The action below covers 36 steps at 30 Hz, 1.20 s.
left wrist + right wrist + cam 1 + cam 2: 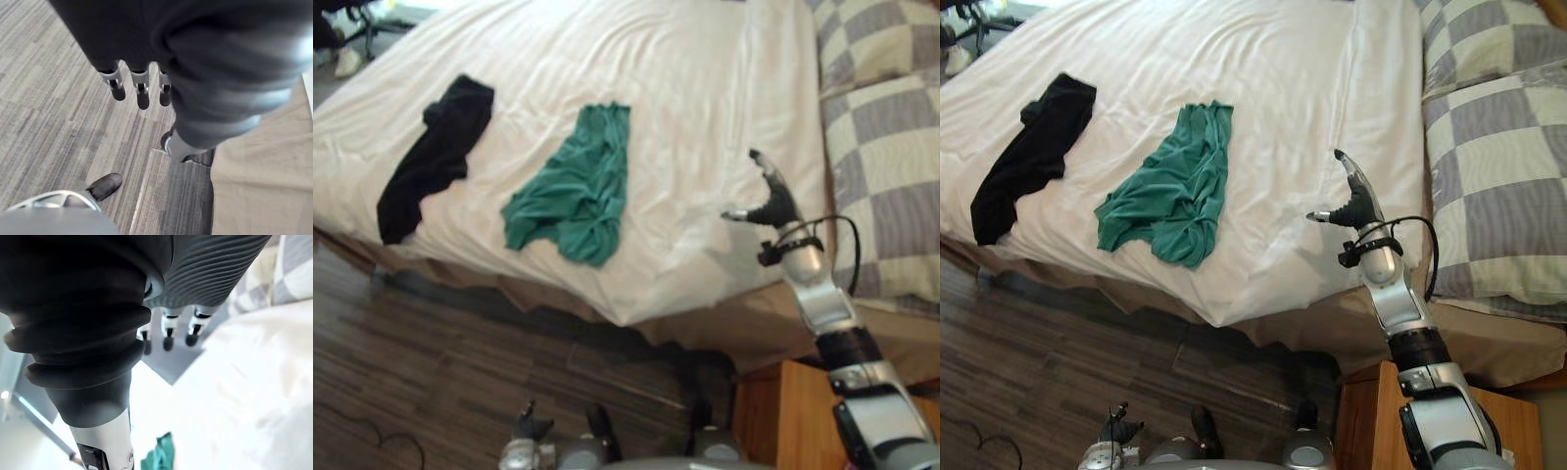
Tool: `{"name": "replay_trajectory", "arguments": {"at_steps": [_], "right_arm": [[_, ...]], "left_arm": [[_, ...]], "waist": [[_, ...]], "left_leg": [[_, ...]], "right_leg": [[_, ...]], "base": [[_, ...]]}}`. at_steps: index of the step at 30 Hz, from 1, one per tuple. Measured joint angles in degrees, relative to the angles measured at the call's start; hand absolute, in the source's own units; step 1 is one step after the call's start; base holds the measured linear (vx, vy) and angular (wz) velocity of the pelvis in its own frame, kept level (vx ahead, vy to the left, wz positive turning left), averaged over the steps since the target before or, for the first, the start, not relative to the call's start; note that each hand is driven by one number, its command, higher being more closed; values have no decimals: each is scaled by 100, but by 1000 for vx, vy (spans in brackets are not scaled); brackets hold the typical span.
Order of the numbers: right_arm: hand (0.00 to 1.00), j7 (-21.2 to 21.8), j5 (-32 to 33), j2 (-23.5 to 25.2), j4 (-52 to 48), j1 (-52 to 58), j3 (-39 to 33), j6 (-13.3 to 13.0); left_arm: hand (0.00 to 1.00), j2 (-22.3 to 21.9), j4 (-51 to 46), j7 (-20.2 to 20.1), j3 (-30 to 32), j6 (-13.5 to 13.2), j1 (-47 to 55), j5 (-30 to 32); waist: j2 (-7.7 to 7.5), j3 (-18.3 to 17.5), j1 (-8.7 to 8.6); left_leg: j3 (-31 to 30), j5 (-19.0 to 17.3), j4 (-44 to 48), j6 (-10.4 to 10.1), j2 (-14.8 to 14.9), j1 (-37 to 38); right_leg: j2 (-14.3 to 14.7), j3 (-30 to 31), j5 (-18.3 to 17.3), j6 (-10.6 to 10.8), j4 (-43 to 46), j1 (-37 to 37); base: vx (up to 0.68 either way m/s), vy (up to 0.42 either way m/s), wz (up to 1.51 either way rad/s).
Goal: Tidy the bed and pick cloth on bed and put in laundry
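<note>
Green cloth, black cloth on bed: likely soft, light. Best pinched at a bunched fold. Right hand spread, empty, right of green cloth; left hand loose, empty.

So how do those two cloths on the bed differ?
The black cloth is a long, narrow strip lying slantwise; the green cloth is wider and bunched into folds. The black cloth lies further left, its end at the edge of the bed; the green cloth lies nearer the right hand. Both rest loose on the bed, untouched.
</note>
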Motion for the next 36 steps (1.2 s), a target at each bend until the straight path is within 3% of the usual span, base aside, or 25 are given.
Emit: {"name": "replay_trajectory", "arguments": {"at_steps": [4,9,14,15,20,25,27,31,35,36], "right_arm": [[0,-2,-3,-96,526,-680,108,-8],[0,-8,-107,-445,1081,-1182,146,2],[0,1,-227,-507,2050,-1401,189,-13],[100,7,-236,-520,2170,-1490,205,-20],[100,5,-711,-568,2952,-1958,217,-66],[100,8,-893,-536,2998,-1866,-16,-66],[100,-5,-887,-418,2780,-1559,-285,-64],[100,-43,-825,-48,1439,-274,-737,-64],[100,-101,-693,609,444,1137,-1138,-104],[100,-112,-622,962,286,1688,-1262,-138]], "left_arm": [[0,20,-15,85,-89,-21,-208,1],[0,-45,-128,101,-340,-174,-410,-12],[0,-107,-286,97,-674,-291,-521,-72],[0,-109,-320,95,-715,-302,-527,-76],[0,-101,-485,94,-914,-409,-654,-74],[0,-105,-503,98,-981,-457,-682,36],[0,-106,-493,100,-1004,-454,-681,139],[0,-109,-479,100,-1045,-404,-682,339],[0,-106,-384,94,-972,-313,-673,550],[0,-98,-362,91,-911,-233,-613,576]], "waist": [[67,328,54],[339,656,40],[505,881,20],[525,891,10],[573,987,-10],[599,1000,-12],[599,1000,-12],[575,988,-114],[388,874,-214],[245,718,-285]], "left_leg": [[-26,99,1,71,-17,-290],[-86,201,0,182,-87,-679],[-90,209,1,193,-155,-807],[-84,211,1,194,-159,-849],[-96,226,2,211,-203,-871],[-158,253,2,171,-200,-847],[-175,251,1,168,-191,-777],[-185,210,0,112,-173,-619],[-62,146,0,30,-139,-399],[-5,123,0,6,-109,-323]], "right_leg": [[-34,3,64,-8,99,-319],[-139,-23,200,32,102,-669],[-204,-12,242,70,90,-794],[-209,-3,256,66,90,-840],[-209,-21,267,69,76,-847],[-209,-87,252,51,75,-786],[-201,-106,238,53,74,-702],[-188,-108,159,47,79,-541],[-146,25,126,73,80,-409],[-114,84,97,79,78,-370]], "base": [[-69,15,6],[-27,12,9],[37,-10,2],[48,-30,0],[54,-35,1],[54,-60,6],[43,-59,4],[36,-55,-1],[58,-65,-20],[86,-90,-26]]}}
